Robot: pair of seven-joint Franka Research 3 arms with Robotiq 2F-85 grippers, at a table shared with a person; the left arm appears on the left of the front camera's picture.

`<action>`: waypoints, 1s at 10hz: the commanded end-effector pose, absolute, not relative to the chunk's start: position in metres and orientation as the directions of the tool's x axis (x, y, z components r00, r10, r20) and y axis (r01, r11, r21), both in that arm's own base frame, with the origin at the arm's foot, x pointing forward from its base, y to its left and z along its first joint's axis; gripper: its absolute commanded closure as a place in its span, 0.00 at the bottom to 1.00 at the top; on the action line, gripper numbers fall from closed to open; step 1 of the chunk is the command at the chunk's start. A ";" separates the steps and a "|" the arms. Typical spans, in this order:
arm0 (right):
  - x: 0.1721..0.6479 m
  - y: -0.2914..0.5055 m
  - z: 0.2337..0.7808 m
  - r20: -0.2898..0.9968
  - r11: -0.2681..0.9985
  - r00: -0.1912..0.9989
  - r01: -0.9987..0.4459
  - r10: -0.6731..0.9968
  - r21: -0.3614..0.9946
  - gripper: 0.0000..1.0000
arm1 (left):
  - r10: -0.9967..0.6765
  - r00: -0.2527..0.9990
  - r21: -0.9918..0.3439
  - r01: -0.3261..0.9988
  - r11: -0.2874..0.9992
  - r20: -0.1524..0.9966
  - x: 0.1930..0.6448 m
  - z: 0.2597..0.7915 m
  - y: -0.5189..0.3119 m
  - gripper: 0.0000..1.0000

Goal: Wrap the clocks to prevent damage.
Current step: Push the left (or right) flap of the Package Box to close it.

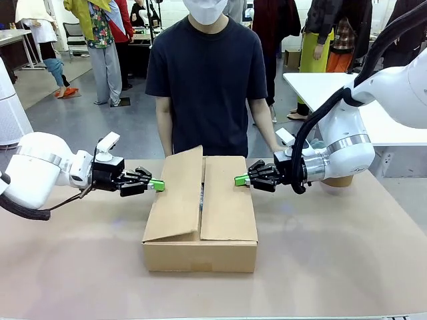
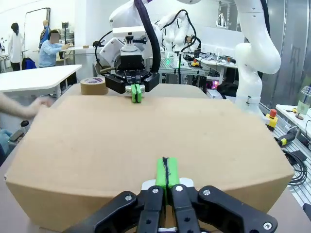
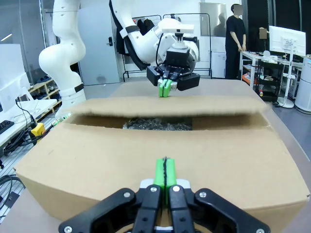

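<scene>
Left pincer (image 1: 155, 185) pinched closed and empty, tip against the raised flap (image 1: 177, 200) of the cardboard box (image 1: 200, 257), right pincer (image 1: 241, 180) likewise closed, facing it at the flatter flap (image 1: 228, 207), dark crinkled contents (image 3: 158, 124) between them, too dim to tell whether clocks, person (image 1: 207, 80) beyond.

The brown corrugated cardboard box (image 1: 200, 220) is matt and smooth, with dull paper-like flaps. Inside it, a dark crinkled film (image 3: 155, 124) glints like plastic wrap. The pinkish-brown table top (image 1: 333, 267) looks matt and even. The left gripper (image 1: 159, 185) and right gripper (image 1: 239, 180) have matt black fingers (image 2: 150, 206) and smooth green pads (image 2: 160, 172). The white arm shells (image 1: 40, 177) are glossy plastic, and a polished metal ring (image 1: 347, 143) bands the right arm.
</scene>
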State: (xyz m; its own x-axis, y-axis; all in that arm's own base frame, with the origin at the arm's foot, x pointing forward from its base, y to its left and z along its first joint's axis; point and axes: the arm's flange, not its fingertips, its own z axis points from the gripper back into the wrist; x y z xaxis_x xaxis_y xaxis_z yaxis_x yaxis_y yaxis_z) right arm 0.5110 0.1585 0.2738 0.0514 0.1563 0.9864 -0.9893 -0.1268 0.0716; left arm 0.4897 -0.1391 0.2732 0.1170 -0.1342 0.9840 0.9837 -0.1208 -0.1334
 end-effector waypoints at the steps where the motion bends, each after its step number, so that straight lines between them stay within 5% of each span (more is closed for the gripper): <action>1: 0.510 0.160 0.269 0.985 -0.122 0.056 -0.990 0.166 0.077 0.99 | -0.173 0.146 -0.164 0.982 -0.093 0.974 0.494 0.257 -0.143 0.99; 10: 0.510 0.160 0.269 0.985 -0.122 0.056 -0.990 0.166 0.077 0.99 | -0.134 0.151 -0.167 0.979 -0.119 0.979 0.491 0.266 -0.139 0.99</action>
State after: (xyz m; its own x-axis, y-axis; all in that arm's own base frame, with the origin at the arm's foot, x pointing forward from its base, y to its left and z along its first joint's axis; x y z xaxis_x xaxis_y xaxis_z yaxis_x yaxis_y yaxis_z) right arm 0.5110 0.1587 0.2740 0.0511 0.1558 0.9865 -0.9894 -0.1268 0.0712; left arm 0.4915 -0.1392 0.2692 0.1497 -0.1257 0.9807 0.9783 -0.1252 -0.1654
